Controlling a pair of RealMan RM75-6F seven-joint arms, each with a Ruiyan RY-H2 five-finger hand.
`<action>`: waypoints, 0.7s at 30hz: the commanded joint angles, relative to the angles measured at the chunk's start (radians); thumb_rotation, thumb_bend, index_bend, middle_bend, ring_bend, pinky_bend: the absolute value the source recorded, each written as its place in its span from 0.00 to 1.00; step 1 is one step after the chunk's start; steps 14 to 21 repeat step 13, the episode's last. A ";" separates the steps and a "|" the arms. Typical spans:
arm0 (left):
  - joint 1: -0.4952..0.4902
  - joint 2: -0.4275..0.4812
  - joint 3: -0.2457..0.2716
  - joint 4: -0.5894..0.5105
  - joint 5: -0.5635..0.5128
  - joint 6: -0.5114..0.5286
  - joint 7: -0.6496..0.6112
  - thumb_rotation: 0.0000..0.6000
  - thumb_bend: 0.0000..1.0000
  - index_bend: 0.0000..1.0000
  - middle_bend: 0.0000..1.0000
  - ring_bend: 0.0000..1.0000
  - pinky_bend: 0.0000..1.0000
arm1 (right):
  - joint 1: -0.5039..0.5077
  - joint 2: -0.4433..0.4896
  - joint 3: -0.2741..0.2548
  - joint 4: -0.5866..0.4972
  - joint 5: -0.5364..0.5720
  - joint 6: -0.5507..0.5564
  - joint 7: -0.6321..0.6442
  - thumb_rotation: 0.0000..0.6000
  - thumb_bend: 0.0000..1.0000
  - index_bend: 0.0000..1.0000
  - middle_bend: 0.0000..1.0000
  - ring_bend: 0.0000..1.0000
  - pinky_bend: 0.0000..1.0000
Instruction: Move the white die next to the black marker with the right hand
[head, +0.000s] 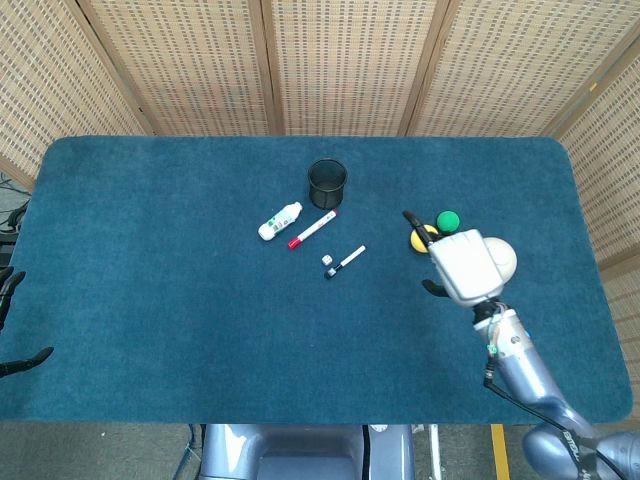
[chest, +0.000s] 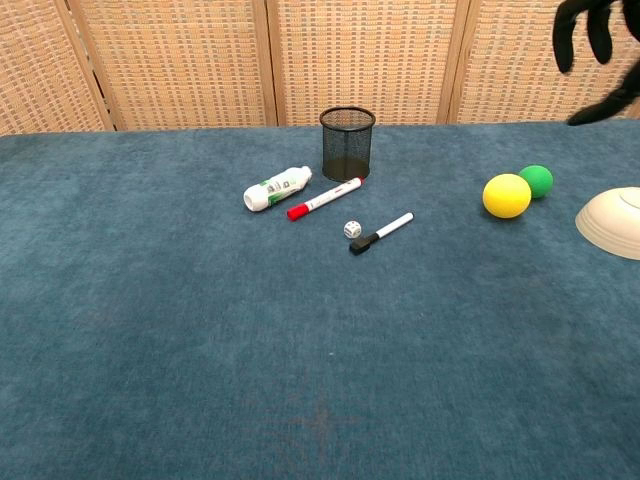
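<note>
The white die (chest: 352, 229) (head: 327, 260) lies on the blue cloth, right beside the black cap end of the black marker (chest: 381, 233) (head: 345, 262). My right hand (head: 462, 262) (chest: 592, 48) hangs in the air well to the right of both, fingers spread, holding nothing. Only a bit of my left hand (head: 10, 325) shows at the left edge of the head view, off the table, with its fingers apart.
A red marker (chest: 324, 198) lies between a white bottle (chest: 277, 188) and the black marker, in front of a black mesh cup (chest: 346, 144). A yellow ball (chest: 506, 195), a green ball (chest: 536, 180) and an upturned cream bowl (chest: 612, 221) sit on the right.
</note>
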 joint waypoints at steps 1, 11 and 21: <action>0.003 -0.002 0.003 -0.002 0.005 0.005 0.005 1.00 0.00 0.00 0.00 0.00 0.00 | -0.177 -0.043 -0.122 0.237 -0.248 0.206 0.234 1.00 0.00 0.06 0.02 0.01 0.18; 0.010 -0.014 0.004 -0.002 0.013 0.024 0.035 1.00 0.00 0.00 0.00 0.00 0.00 | -0.327 -0.141 -0.166 0.438 -0.260 0.301 0.464 1.00 0.00 0.00 0.00 0.00 0.03; 0.011 -0.017 0.005 -0.003 0.016 0.028 0.041 1.00 0.00 0.00 0.00 0.00 0.00 | -0.342 -0.151 -0.160 0.451 -0.261 0.314 0.481 1.00 0.00 0.00 0.00 0.00 0.03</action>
